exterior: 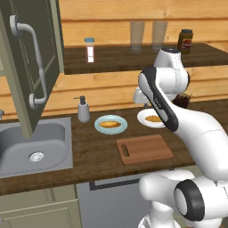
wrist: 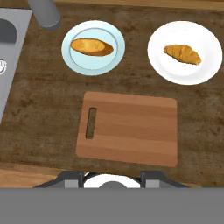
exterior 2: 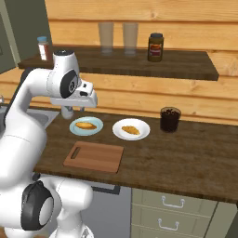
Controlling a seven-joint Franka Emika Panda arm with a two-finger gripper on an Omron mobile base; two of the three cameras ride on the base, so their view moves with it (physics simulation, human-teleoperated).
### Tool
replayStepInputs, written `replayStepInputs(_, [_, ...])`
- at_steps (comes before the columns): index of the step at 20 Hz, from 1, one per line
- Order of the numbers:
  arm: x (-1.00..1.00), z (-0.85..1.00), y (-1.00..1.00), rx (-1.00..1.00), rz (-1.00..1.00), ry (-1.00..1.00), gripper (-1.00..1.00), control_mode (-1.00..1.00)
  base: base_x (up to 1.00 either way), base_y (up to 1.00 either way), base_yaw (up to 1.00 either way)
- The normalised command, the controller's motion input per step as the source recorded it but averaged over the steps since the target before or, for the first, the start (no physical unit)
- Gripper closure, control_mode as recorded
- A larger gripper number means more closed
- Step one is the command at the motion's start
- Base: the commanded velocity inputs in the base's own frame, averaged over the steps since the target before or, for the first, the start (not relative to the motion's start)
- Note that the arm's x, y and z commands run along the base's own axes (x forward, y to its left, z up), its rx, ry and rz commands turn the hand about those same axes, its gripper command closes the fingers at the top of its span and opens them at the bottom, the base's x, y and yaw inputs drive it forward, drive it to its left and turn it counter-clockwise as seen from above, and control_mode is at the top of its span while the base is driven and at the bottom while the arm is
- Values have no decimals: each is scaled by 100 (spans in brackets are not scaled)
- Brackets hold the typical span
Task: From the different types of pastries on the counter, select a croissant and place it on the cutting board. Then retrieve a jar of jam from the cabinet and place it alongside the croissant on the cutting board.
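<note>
Left base view: the arm rises from the lower right and bends over the worktop (exterior: pixel 89 151). The cutting board (exterior: pixel 144 149) lies bare near the front edge, the oval pastry (exterior: pixel 110 124) on its light blue plate (exterior: pixel 99 128) behind it, beside the sink (exterior: pixel 33 144).

Right base view: the jaws (exterior 2: pixel 69 112) hang above the worktop, just left of the blue plate; I cannot tell whether they are open or closed. The croissant (exterior 2: pixel 130 129) rests on a white plate (exterior 2: pixel 142 133), a dark cup (exterior 2: pixel 170 119) to its right.

Hand view: the croissant lies on the white plate beyond the board's far right corner, the board's slot handle (wrist: pixel 91 123) at the left.
</note>
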Motion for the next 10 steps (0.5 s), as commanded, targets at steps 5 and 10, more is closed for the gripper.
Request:
replayStepInputs(5, [-3,-11,0,0,0,0,-100,-100,0,0,0])
replayStepInputs(10, [0,-32,0,0,0,0,-100,-100,0,0,0])
